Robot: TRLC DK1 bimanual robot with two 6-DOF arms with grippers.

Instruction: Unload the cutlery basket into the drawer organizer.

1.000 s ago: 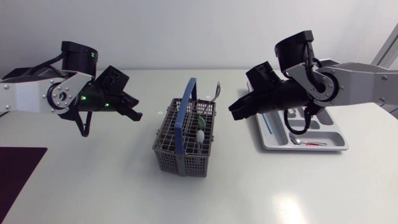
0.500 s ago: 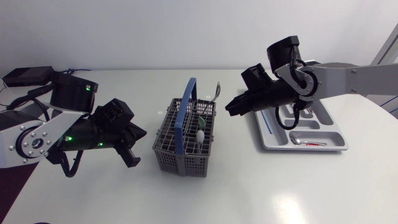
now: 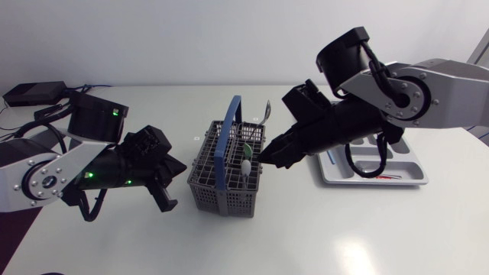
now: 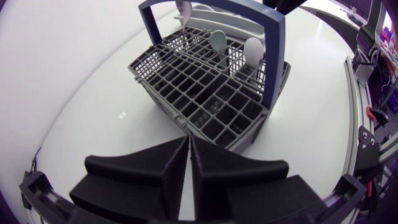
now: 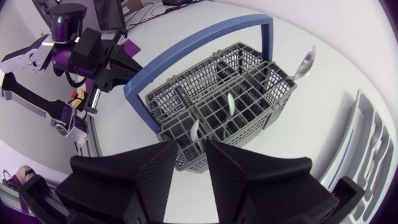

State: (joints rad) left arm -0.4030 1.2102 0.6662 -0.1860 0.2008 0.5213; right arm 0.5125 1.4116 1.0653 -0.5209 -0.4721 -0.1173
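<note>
The cutlery basket [image 3: 221,192] stands near the middle of the table [image 3: 344,237]. It is a grey grid with a blue hoop handle [image 3: 230,126] arching over it. Three pieces stand upright in the compartments on one side of the handle, the side towards the table's right edge. A metal spoon [image 5: 305,61] leans out of the corner compartment nearest the table's far edge, a pale green spoon [image 4: 217,42] stands further in, and a white spoon [image 4: 252,48] is beside that.

The right gripper [image 5: 191,150] hangs over that side of the basket. Its fingers are slightly spread with nothing pinched, and the white spoon's bowl shows through the gap just ahead of the tips. The right arm [image 3: 435,92] comes in over the drawer organizer [image 3: 403,162] and hides part of it. The organizer is a pale grey tray towards the table's right edge, well apart from the basket. Its front compartment holds a small metal spoon [image 3: 365,174] and a red-handled piece [image 3: 390,176] — what kind of utensil cannot be told.

The left gripper [image 4: 188,143] is low on the other side of the basket and points at its wall. Its fingers are nearly shut with only a narrow gap between them, and they grip nothing. It is near the basket but not touching it. The left arm [image 3: 46,172] comes in from the table's left edge.
</note>
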